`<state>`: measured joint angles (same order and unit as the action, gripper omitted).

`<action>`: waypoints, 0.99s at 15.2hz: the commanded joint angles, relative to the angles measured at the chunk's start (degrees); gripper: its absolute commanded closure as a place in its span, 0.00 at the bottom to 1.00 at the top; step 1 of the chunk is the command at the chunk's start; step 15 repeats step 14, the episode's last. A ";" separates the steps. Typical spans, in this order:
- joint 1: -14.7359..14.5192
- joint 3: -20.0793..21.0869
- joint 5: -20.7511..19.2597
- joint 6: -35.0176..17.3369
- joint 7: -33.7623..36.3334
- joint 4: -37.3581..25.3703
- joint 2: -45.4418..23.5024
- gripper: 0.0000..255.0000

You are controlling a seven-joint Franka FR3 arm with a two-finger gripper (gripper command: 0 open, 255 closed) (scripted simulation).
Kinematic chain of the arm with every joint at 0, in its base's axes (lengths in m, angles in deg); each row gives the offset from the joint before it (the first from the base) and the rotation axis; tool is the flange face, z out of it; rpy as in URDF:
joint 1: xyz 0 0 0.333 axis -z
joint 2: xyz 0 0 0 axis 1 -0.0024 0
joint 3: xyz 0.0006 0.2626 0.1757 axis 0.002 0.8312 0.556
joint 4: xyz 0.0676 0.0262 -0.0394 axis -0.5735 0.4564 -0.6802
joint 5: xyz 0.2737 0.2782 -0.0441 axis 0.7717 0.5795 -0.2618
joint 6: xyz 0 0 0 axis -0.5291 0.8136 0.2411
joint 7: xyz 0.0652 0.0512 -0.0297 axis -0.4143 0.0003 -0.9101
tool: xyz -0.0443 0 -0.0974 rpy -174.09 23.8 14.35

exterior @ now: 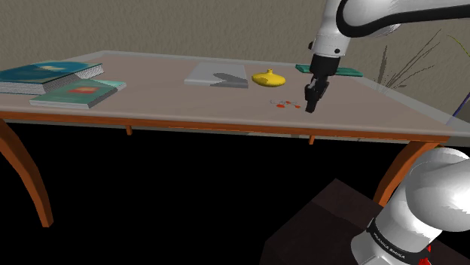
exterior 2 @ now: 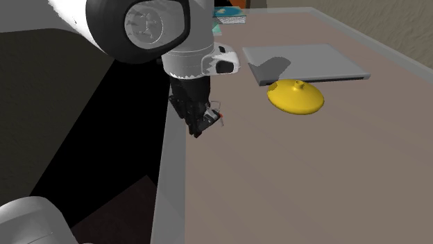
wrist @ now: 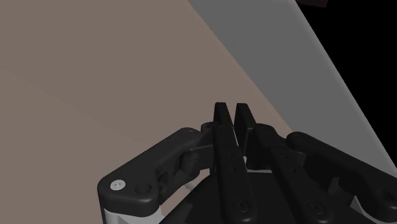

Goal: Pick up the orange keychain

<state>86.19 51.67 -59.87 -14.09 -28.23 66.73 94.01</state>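
Small orange-red keychain (exterior: 283, 105) lies on the brown desk (exterior: 151, 94) near the edge facing the stand, just beside the all-black end effector (exterior: 309, 109); fingers (wrist: 222, 127) almost together, clasping nothing visible; likely no grasp yet; aligning, closing and lifting all left.

Keychain (exterior: 282, 105): tiny reddish specks, shape unclear. Stacked books (exterior: 45, 75): cut off by picture edge.

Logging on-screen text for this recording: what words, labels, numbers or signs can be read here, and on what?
Nothing can be read in full.
Dark lettering on the arm's white lower link: too small to read.
Book covers: coloured patches, no legible words.
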 commanded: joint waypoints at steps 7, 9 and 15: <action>-0.14 0.06 0.27 5.93 0.06 -6.66 -0.87 1.00; -0.16 0.08 0.30 7.39 0.08 -8.43 -1.18 1.00; -0.20 0.11 0.34 9.69 0.11 -11.31 -1.76 1.00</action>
